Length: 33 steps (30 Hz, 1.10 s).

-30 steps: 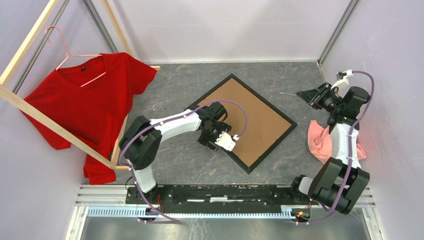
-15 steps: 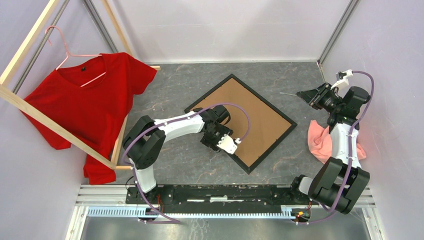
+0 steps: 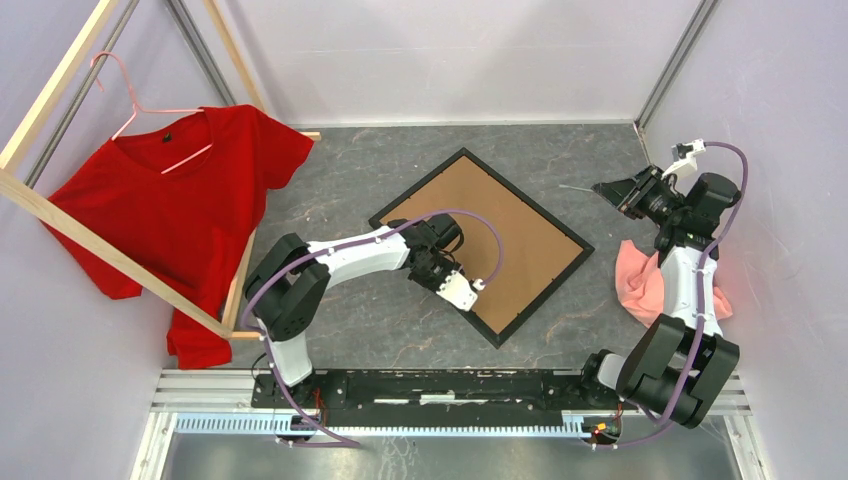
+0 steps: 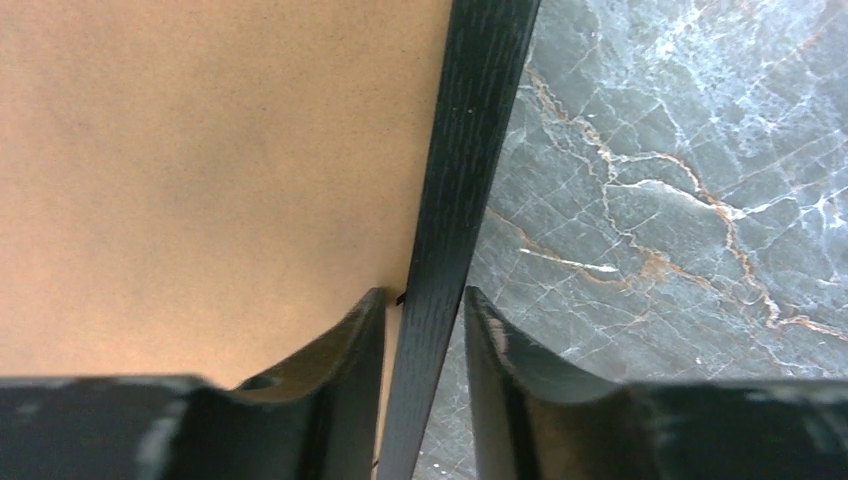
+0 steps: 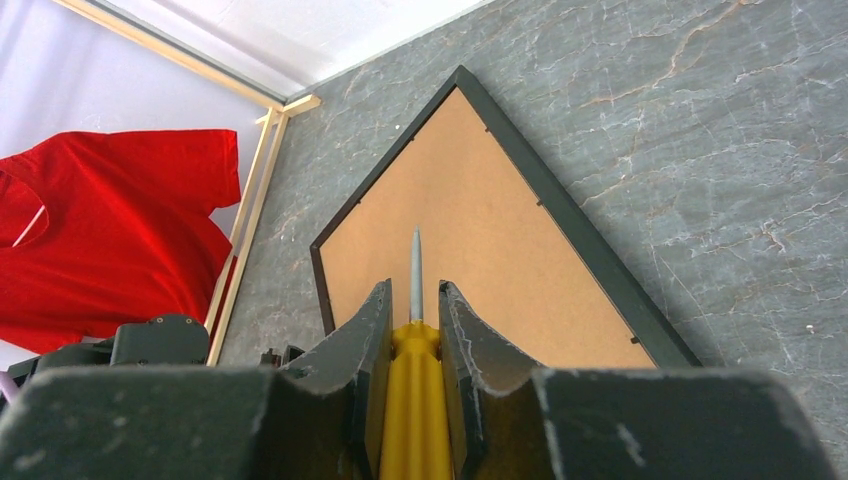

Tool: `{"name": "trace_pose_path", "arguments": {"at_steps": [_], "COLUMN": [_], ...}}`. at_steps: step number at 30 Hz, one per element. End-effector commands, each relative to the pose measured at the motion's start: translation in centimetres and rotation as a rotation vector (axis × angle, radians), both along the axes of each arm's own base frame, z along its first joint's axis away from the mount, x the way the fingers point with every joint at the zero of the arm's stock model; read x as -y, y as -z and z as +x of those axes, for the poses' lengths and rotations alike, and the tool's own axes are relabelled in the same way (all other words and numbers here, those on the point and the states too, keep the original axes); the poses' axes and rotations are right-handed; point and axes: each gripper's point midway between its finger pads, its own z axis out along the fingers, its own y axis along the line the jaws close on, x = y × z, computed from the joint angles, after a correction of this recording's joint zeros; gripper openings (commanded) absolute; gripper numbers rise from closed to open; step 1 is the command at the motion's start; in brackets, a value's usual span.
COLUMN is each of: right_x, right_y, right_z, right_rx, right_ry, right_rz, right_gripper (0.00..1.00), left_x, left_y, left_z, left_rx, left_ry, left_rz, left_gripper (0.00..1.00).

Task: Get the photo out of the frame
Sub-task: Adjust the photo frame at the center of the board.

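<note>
The black frame [image 3: 527, 197] lies face down on the marble table, its brown backing board [image 3: 505, 235] facing up. The photo is hidden beneath that board. My left gripper [image 3: 436, 268] reaches down at the frame's near-left edge. In the left wrist view its jaws [image 4: 425, 295] straddle the black frame rail [image 4: 475, 130], one finger over the backing board [image 4: 200, 150], the other over the table, a thin gap on each side. My right gripper [image 5: 413, 290] hovers at the right [image 3: 608, 189], shut on a yellow-handled screwdriver [image 5: 413, 400] whose shaft points toward the frame [image 5: 580, 230].
A red T-shirt [image 3: 180, 210] hangs on a pink hanger from a pale wooden rack [image 3: 60, 215] at the left. A pink cloth [image 3: 640, 280] lies crumpled beside the right arm. Pale walls close off the table's back and sides.
My left gripper's jaws have narrowed around the frame rail and its wrist has shifted slightly right along the edge. The right arm and screwdriver have not moved.
</note>
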Motion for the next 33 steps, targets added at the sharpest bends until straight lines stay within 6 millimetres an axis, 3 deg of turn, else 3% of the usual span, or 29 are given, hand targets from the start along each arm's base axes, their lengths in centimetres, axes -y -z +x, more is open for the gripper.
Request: {"name": "trace_pose_path", "arguments": {"at_steps": [1,3,5,10,24,30,33], "right_x": [0.0,0.0,0.0,0.0,0.0,-0.1,0.0], "right_y": [-1.0,-1.0,-1.0,-1.0,-0.8,-0.8,-0.8], "right_z": [0.2,0.2,0.2,0.2,0.2,0.2,0.2], "right_rx": [0.038,0.038,0.038,0.038,0.030,0.029,0.027], "right_ry": [-0.020,-0.021,-0.020,-0.023,-0.027,-0.028,-0.027], "right_rz": [-0.007,-0.005,-0.005,-0.005,0.002,0.003,0.004], "right_gripper": [0.00,0.00,0.00,0.00,0.00,0.00,0.00], "left_x": [-0.1,0.0,-0.1,-0.1,0.9,0.2,-0.6], "left_y": [-0.8,-0.7,-0.6,-0.5,-2.7,-4.6,-5.9], "left_z": [-1.0,-1.0,-1.0,-1.0,0.0,1.2,1.9], "left_rx": [-0.024,-0.022,-0.019,-0.019,0.035,0.091,0.122], "left_ry": [-0.028,-0.032,-0.033,-0.038,-0.108,-0.178,-0.205], "left_rz": [-0.020,-0.018,-0.013,-0.007,-0.097,-0.126,-0.161], "left_gripper": [0.34,0.26,0.23,0.02,0.02,0.50,0.67]}}
